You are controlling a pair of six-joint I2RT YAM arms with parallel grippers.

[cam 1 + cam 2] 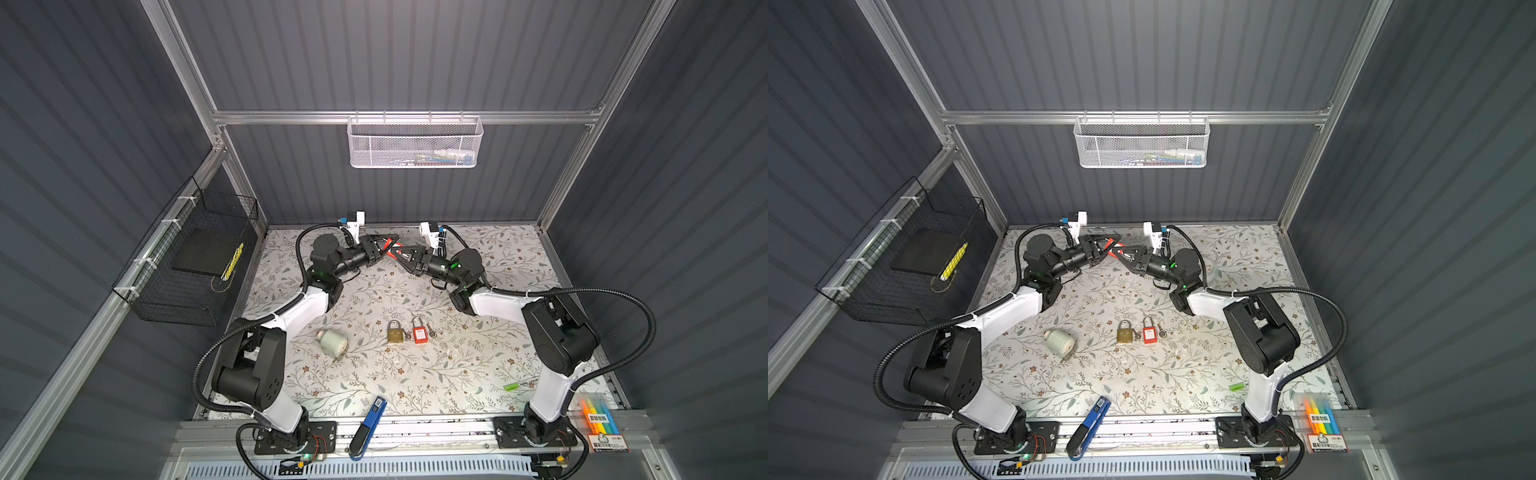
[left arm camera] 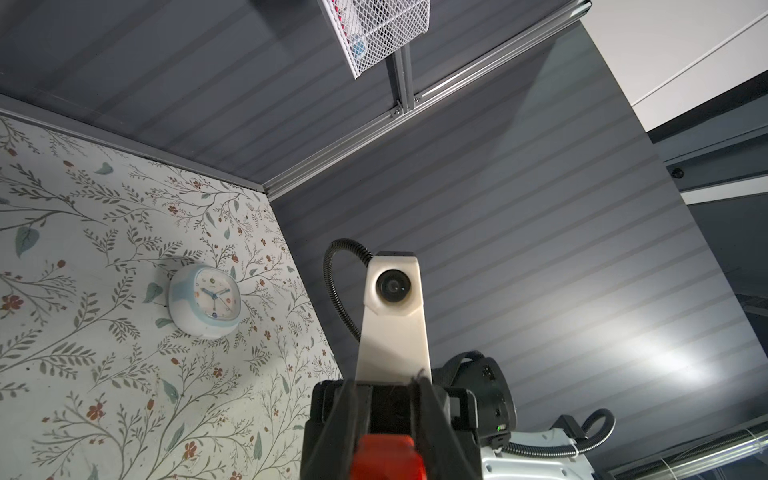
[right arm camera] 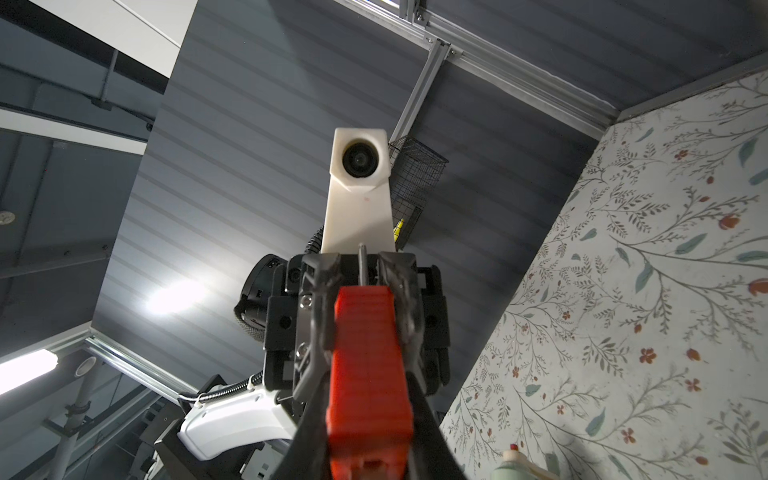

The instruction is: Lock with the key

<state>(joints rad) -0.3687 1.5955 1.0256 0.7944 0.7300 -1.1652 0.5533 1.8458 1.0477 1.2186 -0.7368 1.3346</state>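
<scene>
Both arms are raised at the back middle of the table, tips meeting. My right gripper [image 1: 390, 252] is shut on a red ribbed lock [image 3: 370, 353]. A thin metal pin [image 3: 362, 266] sticks out of the lock's far end; I cannot tell whether it is the key or the shackle. My left gripper [image 2: 388, 384] faces it, its fingers [image 2: 432, 415] pressed on a red piece [image 2: 386, 457] that looks like the same lock's other end. In both top views red shows between the tips [image 1: 1113, 246].
A brass padlock [image 1: 395, 332], a second red padlock [image 1: 420, 334] and loose keys [image 1: 432, 332] lie mid-table. A pale jar [image 1: 332, 343] lies on its side to the left. A small clock [image 2: 205, 301] sits at the back right. A blue tool [image 1: 370, 424] is at the front edge.
</scene>
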